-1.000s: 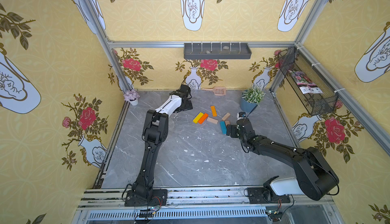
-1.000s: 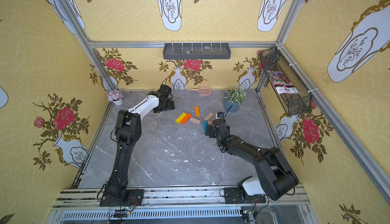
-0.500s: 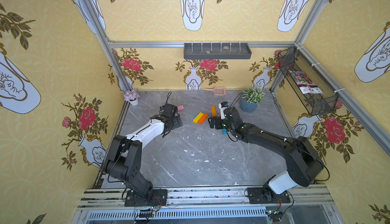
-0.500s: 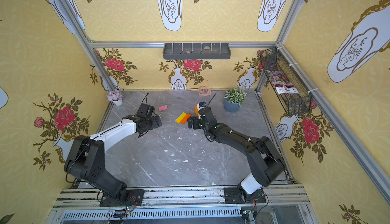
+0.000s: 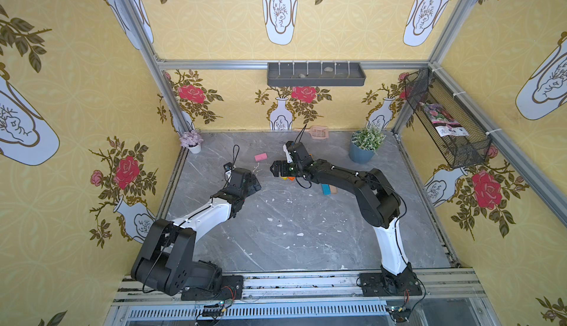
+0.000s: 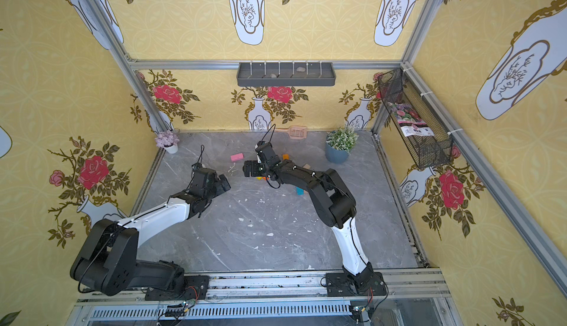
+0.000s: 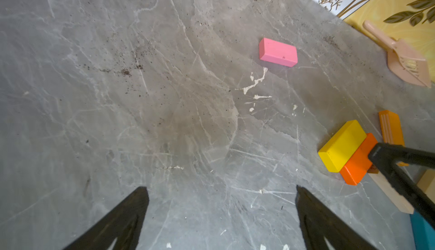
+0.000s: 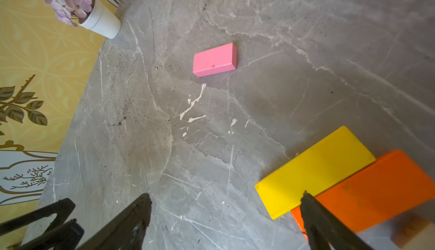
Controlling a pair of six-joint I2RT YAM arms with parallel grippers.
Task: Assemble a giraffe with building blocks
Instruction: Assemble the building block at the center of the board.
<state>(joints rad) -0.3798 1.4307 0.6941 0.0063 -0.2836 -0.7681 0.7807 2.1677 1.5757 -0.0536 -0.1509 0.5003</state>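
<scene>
We find both top views bright and evenly lit. The light is soft and falls from above, so the arms cast only faint, blurred shadows on the grey marble-patterned tabletop point(image 5: 291, 223). The silver metal frame posts point(image 5: 144, 42) lean and bow toward the picture edges. In the wrist views the flat pink wooden bar point(image 7: 278, 52) is sharp. The black fingers point(image 7: 117, 223) of the left gripper point(image 7: 221, 197) and the right gripper point(image 8: 223, 201) look soft, close to the lens.
</scene>
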